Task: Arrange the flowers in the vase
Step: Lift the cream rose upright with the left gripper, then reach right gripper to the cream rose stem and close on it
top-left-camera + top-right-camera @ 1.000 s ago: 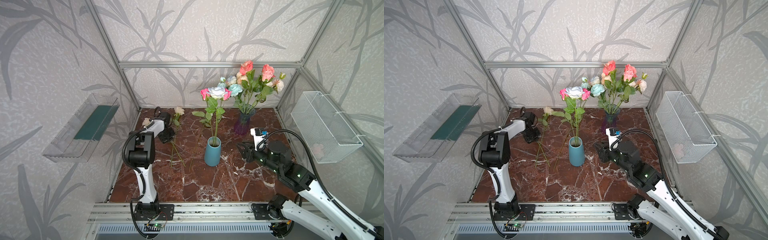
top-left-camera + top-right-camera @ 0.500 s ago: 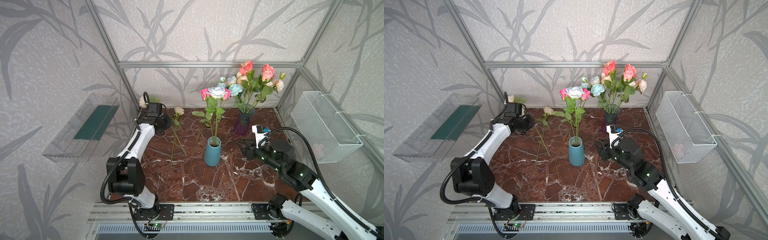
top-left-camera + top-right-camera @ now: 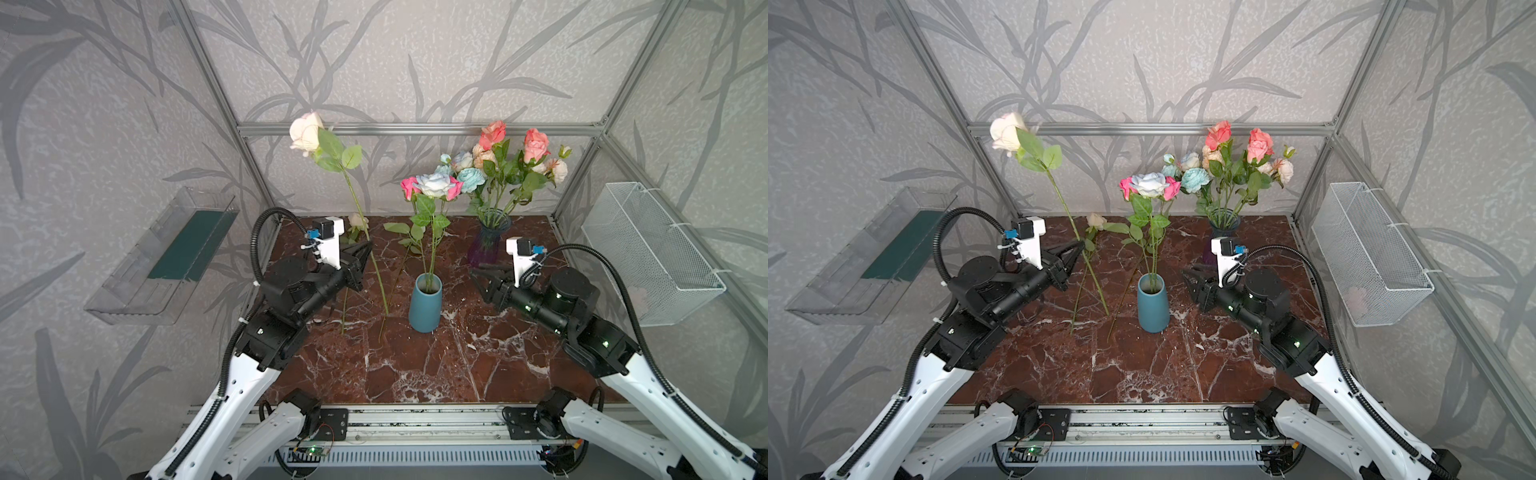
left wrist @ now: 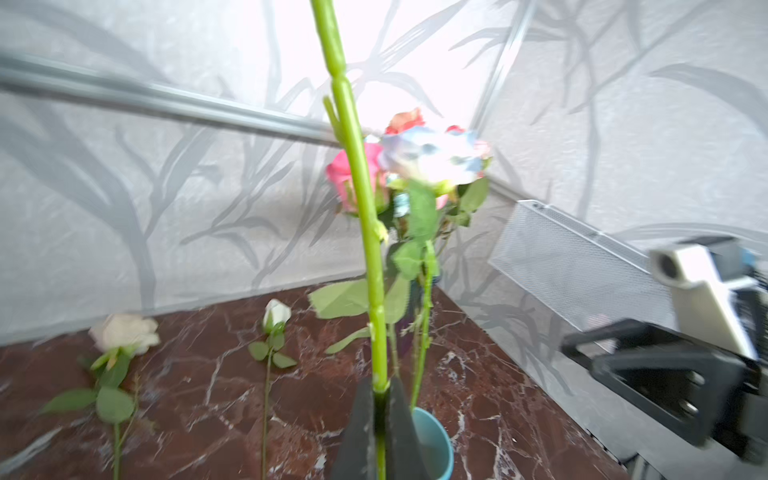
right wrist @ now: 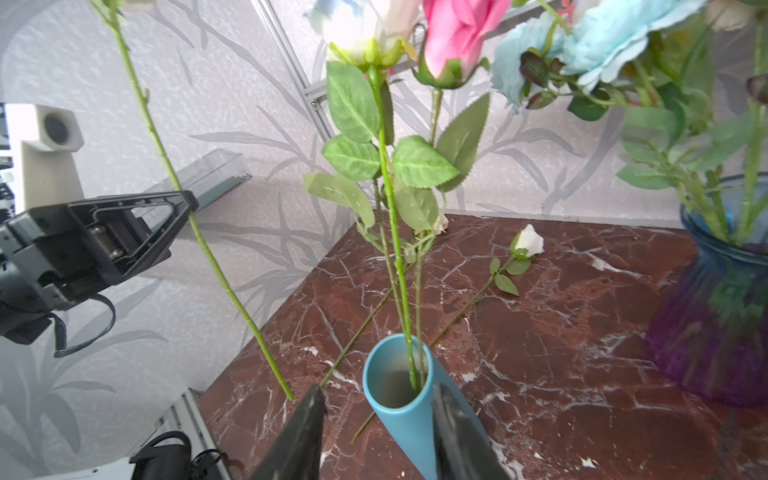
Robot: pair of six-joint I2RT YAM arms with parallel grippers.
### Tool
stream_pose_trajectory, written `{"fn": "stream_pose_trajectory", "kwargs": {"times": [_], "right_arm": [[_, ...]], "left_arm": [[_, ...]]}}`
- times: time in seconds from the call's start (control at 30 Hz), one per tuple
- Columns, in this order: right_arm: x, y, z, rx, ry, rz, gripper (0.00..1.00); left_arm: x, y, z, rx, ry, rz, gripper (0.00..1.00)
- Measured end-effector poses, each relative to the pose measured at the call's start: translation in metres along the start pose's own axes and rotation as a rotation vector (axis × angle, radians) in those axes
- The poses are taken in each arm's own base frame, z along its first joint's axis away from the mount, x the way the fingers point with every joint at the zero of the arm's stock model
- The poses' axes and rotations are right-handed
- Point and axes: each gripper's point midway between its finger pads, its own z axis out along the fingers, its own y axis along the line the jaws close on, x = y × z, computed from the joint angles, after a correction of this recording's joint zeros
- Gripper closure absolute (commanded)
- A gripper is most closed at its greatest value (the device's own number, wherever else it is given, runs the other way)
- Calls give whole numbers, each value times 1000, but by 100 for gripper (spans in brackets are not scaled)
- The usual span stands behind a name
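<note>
Marble tabletop (image 3: 415, 374) lies under us; our left gripper (image 3: 367, 246) pinches the stem of a cream rose (image 3: 306, 131), held nearly upright just left of the teal vase (image 3: 424, 305). Our right gripper (image 3: 474, 275) hangs partly open and empty, right of that vase, which holds three roses (image 3: 434, 185). A white bud (image 3: 355, 219) lies on the table's far side.

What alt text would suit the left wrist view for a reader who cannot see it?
The left gripper, dark jaws shut, holds a long green rose stem, its bloom out of frame. Just beyond, a teal cylindrical vase holds a pink rose and a blue-tinged white rose. A cream rose and a white bud lie on the red-brown marble tabletop.
</note>
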Motion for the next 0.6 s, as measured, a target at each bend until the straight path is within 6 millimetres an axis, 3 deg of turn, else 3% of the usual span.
{"fn": "stream_pose_trajectory", "kwargs": {"times": [0.13, 0.27, 0.43, 0.6], "right_arm": [[-35, 30, 12, -103, -66, 5, 57], [-58, 72, 30, -224, -90, -18, 54], [-63, 116, 53, -330, -72, -61, 52], [-54, 125, 73, -334, -61, -85, 52]], "left_arm": [[8, -23, 13, 110, 46, 49, 100], [40, -30, 30, 160, 157, 56, 100], [55, -44, 30, 213, 213, 67, 100], [60, -56, 29, 252, 226, 73, 100]]}}
